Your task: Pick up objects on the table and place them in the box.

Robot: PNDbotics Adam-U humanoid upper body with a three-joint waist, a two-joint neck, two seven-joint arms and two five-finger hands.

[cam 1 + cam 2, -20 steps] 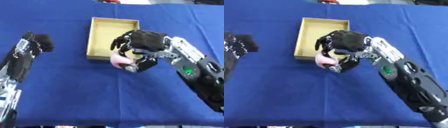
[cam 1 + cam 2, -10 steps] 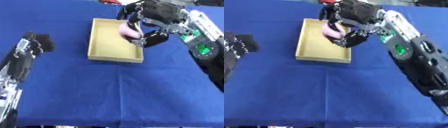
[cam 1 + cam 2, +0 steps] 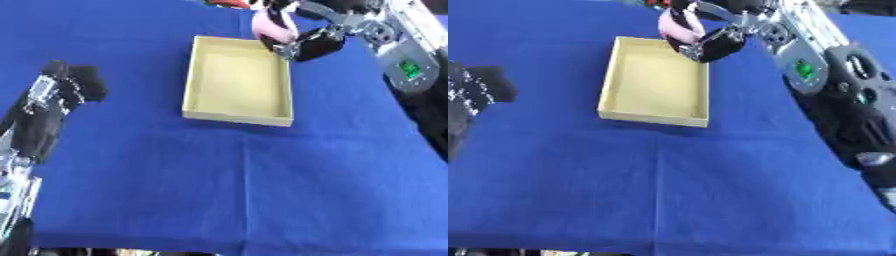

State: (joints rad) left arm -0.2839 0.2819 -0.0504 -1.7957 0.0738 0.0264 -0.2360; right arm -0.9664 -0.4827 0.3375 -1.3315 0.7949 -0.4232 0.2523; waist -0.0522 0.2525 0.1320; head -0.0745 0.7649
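Now pink object [image 3: 265, 25] inside right robot hand [image 3: 302, 37].

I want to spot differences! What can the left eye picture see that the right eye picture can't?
Only the left eye view shows the left hand with much of its arm running down the left edge. Only the right eye view shows more of the right arm lower down. Both show the yellow box, the blue tablecloth and the right hand holding a pink object.
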